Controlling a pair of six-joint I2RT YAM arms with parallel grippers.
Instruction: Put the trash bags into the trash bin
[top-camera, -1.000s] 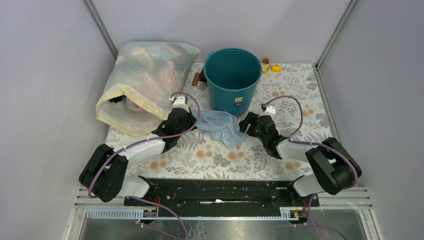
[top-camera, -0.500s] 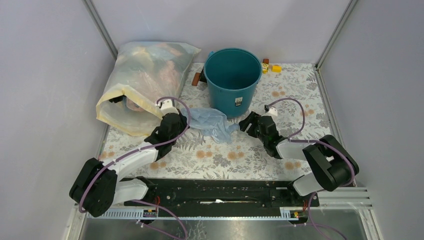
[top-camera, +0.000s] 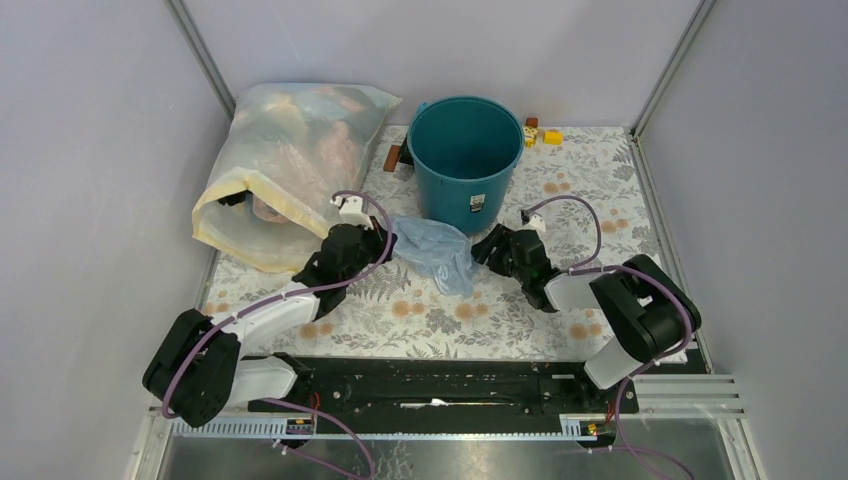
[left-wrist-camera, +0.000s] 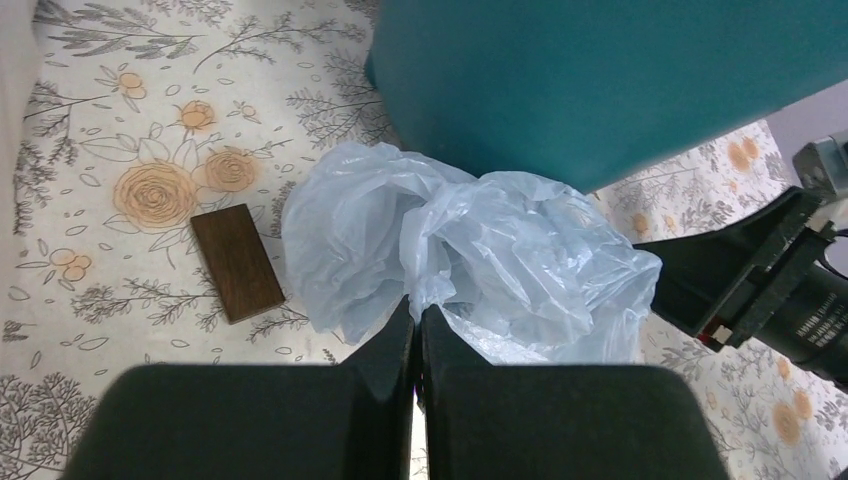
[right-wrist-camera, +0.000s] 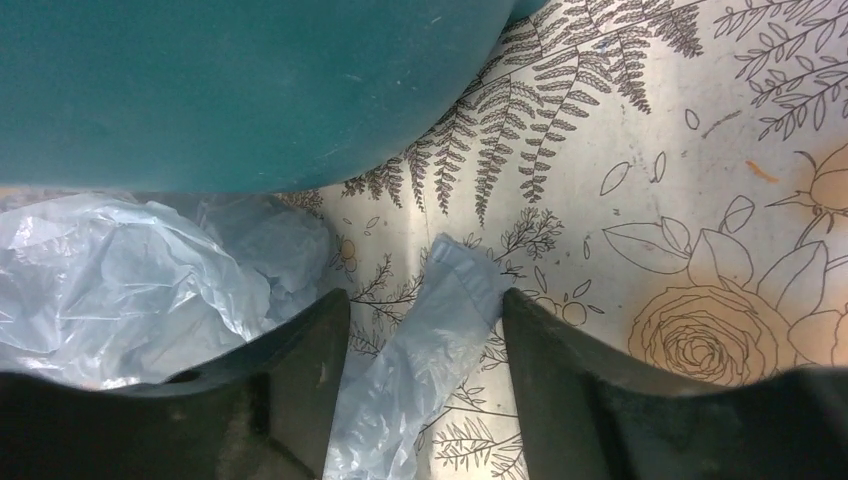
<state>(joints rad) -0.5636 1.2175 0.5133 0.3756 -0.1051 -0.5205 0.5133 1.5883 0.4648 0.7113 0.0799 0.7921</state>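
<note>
At the 6 o'clock side of the trash bin (top-camera: 450, 190), seen from the top camera, the trash bag (top-camera: 435, 248) lies crumpled on the floral tablecloth (top-camera: 450, 320), its far edge up against the bin's lower wall. Its long axis runs from about 10 o'clock to 4 o'clock: the broader, puffier end sits toward 10 o'clock and a narrower tail trails toward 4 o'clock. The bin stands upright, mouth open upward, white label facing 6 o'clock.

The left gripper (top-camera: 385, 243) meets the bag's 9 o'clock end. In the left wrist view its fingers (left-wrist-camera: 385, 350) are pressed together, pinching a fold of the pale blue film that runs into the seam at their tips. A small brown wooden block (left-wrist-camera: 237, 262) lies flat on the cloth just beside the bag.

The right gripper (top-camera: 483, 250) sits low at the bag's 3 o'clock side with its fingers spread. In the right wrist view a loose strip of the bag lies on the cloth between them, touching neither finger clearly.

A large yellowish sack (top-camera: 290, 160) lies at the bin's 9 o'clock, and small yellow blocks (top-camera: 552, 136) sit at its 2 o'clock.
</note>
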